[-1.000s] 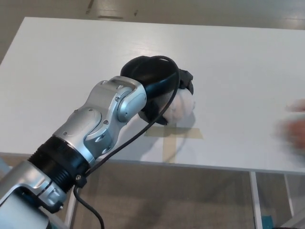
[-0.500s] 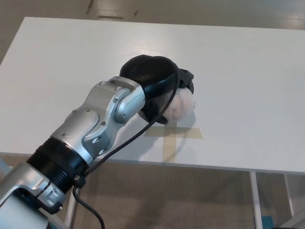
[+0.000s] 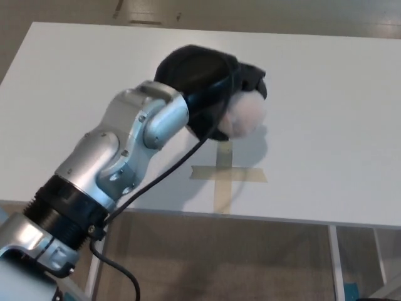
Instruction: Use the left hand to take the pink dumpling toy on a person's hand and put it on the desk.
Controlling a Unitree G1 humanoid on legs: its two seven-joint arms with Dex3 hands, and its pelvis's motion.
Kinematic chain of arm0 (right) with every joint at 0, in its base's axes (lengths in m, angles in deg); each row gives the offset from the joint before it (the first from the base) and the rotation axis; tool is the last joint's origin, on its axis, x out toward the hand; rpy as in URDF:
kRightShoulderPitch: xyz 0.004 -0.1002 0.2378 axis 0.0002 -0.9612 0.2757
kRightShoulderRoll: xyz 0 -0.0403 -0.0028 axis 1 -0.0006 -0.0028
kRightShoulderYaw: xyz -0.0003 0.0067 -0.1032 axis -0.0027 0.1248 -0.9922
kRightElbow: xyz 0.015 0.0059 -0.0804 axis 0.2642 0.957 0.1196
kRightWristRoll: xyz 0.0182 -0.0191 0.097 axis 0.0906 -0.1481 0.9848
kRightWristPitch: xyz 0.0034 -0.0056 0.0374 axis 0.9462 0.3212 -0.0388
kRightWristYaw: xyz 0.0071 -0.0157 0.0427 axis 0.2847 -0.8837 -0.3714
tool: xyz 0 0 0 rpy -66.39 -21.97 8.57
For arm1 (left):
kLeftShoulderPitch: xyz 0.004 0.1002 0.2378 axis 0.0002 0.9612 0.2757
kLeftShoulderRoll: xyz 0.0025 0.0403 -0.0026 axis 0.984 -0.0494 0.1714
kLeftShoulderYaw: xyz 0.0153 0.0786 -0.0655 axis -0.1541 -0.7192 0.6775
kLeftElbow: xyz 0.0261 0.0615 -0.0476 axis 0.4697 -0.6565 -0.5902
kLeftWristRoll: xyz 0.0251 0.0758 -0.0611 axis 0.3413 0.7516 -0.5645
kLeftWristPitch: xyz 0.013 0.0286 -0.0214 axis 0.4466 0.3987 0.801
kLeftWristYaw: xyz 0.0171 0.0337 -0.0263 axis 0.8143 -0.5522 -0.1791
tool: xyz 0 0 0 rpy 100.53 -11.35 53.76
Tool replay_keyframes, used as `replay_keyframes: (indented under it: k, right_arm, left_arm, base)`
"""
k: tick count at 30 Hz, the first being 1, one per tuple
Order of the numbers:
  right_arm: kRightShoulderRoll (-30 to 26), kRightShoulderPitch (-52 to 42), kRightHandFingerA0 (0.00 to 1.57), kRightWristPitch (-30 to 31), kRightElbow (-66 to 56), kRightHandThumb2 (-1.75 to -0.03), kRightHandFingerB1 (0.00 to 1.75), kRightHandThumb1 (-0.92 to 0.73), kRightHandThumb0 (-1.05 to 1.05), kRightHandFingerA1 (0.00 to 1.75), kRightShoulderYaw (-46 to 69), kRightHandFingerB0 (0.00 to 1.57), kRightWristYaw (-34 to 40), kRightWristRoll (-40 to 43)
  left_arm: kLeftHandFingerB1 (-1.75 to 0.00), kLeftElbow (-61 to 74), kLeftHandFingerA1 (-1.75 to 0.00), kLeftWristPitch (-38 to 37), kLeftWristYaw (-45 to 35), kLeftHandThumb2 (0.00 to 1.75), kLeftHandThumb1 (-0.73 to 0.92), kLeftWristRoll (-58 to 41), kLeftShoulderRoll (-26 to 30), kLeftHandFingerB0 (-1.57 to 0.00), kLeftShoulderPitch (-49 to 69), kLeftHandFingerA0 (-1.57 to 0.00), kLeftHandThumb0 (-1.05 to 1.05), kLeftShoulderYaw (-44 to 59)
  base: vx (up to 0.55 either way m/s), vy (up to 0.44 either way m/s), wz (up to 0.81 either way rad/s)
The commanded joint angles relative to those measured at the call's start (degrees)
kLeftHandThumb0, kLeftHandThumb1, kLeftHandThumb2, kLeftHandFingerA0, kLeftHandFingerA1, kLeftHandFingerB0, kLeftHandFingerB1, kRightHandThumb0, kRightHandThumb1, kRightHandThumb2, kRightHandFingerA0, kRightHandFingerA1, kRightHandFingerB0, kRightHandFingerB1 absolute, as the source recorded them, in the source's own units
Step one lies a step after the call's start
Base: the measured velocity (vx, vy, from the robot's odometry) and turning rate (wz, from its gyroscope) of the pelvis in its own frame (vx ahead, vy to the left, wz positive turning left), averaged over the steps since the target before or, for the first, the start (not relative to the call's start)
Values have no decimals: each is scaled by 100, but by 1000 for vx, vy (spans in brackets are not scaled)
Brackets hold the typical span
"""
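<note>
One left hand grips dumpling toy, orientation unclear.

Illumination is bright, diffuse and even across the white desk, with no hard glare. A soft grey shadow lies on the desk beneath and to the right of the left hand. The hand and the pink dumpling toy show motion blur (toy edges are smeared, surface detail lost). The silver forearm carries mild specular highlights. Desk edges remain sharp.
</note>
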Motion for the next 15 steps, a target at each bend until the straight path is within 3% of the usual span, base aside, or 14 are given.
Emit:
replay_keyframes:
  k: [1, 2, 3, 4, 5, 10, 11, 12, 14, 15]
  right_arm:
    - [-46, -17, 63, 69, 19, -59, 44, -66, -21, 44, 12, 59, -33, 36]
    - [-46, -17, 63, 69, 19, -59, 44, -66, -21, 44, 12, 59, -33, 36]
    - [-46, -9, 64, 78, 21, -59, 44, -66, -21, 44, 13, 59, -29, 36]
    - [-45, -2, 64, 84, 23, -59, 44, -66, -21, 44, 14, 59, -28, 36]
    - [-45, 3, 64, 89, 23, -59, 44, -66, -22, 45, 17, 58, -27, 39]
    - [-48, -8, 64, 93, 21, -59, 43, -66, -22, 44, 9, 56, -22, 32]
    - [-41, -17, 63, 89, 21, -60, 43, -66, -22, 44, 10, 56, -23, 34]
    - [-41, -23, 63, 86, 20, -59, 43, -66, -22, 44, 15, 56, -29, 38]
    - [-43, -29, 63, 81, 20, -59, 43, -66, -22, 44, 20, 56, -38, 45]
    - [-44, -30, 62, 82, 19, -60, 42, -67, -22, 44, 16, 55, -47, 42]
  left_arm:
    - [-65, 410, -158, -473, -67, 63, 70, -584, 249, -88, -349, -71, -26, 773]
    - [-65, 410, -158, -473, -67, 63, 70, -584, 249, -88, -349, -71, -26, 773]
    - [-62, 449, -145, -511, -58, 70, 60, -660, 322, -83, -417, -80, -38, 914]
    - [-62, 469, -145, -542, -65, 70, 60, -694, 360, -83, -454, -80, -38, 1013]
    - [-53, 488, -156, -563, -88, 62, 69, -731, 446, -84, -515, -72, -26, 1149]
    - [-51, 509, -156, -617, -224, 63, 70, -812, 705, -79, -603, -74, -29, 1472]
    - [-65, 453, -128, -667, -290, 89, 59, -872, 932, -72, -626, -94, -34, 1658]
    - [-66, 400, -126, -695, -299, 89, 58, -889, 1030, -73, -631, -94, -32, 1729]
    - [-66, 329, -126, -744, -308, 89, 58, -907, 1117, -73, -633, -94, -32, 1797]
    - [-53, 271, -152, -752, -311, 63, 69, -916, 1184, -83, -631, -76, -27, 1846]
  base:
    - [0, 0, 0]
    - [0, 0, 0]
    - [0, 0, 0]
    - [0, 0, 0]
    - [0, 0, 0]
    - [0, 0, 0]
    - [0, 0, 0]
    - [0, 0, 0]
    - [0, 0, 0]
    - [0, 0, 0]
